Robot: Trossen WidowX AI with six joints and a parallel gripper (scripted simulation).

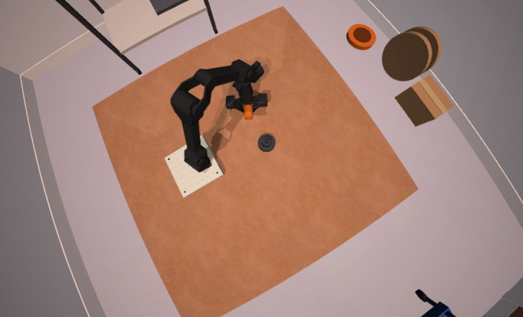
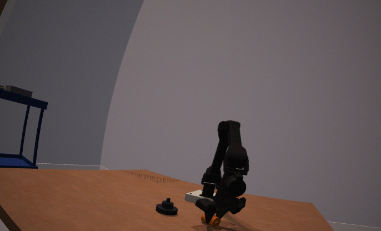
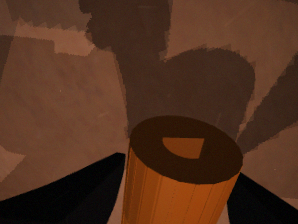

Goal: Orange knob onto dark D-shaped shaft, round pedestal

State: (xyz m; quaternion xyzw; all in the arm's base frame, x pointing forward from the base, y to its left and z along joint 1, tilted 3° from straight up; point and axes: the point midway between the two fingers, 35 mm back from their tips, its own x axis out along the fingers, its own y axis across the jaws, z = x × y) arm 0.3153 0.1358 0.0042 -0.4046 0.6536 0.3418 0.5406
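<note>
- Fingers (image 1: 248,108) (image 2: 212,220): part-open, down low, one on each side of the orange knob (image 1: 248,113) (image 2: 214,220) (image 3: 180,200). Wrist view has a thin gap by the left-of-picture fingertip; can't tell if the knob is clamped.
- Knob: lying on its side at the tabletop (image 1: 275,216) (image 2: 71,197) (image 3: 50,90), off the shaft. Can't tell if its underside touches.
- Knob's hole: D-shaped, visible in the dark end face in the wrist view. Flat side runs along the top of the hole there, curve below it.
- Round pedestal (image 1: 266,147) (image 2: 166,210): upright on the tabletop, stepped, wide disc at the bottom and a narrower one above. Near the knob, apart from it.
- Dark shaft (image 1: 267,139) (image 2: 168,199): stub sticking up at the pedestal's centre, bare. Flat side not readable.
- Arm (image 1: 193,137) (image 2: 235,155): bent over, reaching out and down to the knob. Foot sits on a pale base plate (image 1: 184,184) (image 2: 190,197), pedestal well apart from the plate.
- Shadows: arm's shadow falls across the tabletop around the knob, dark in the wrist view.
- Background, exterior view: blue cart (image 2: 38,104) past the tabletop at picture left, grey box (image 2: 18,90) on its top.
- Fit status: knob not seated, fingers not clear of it.
</note>
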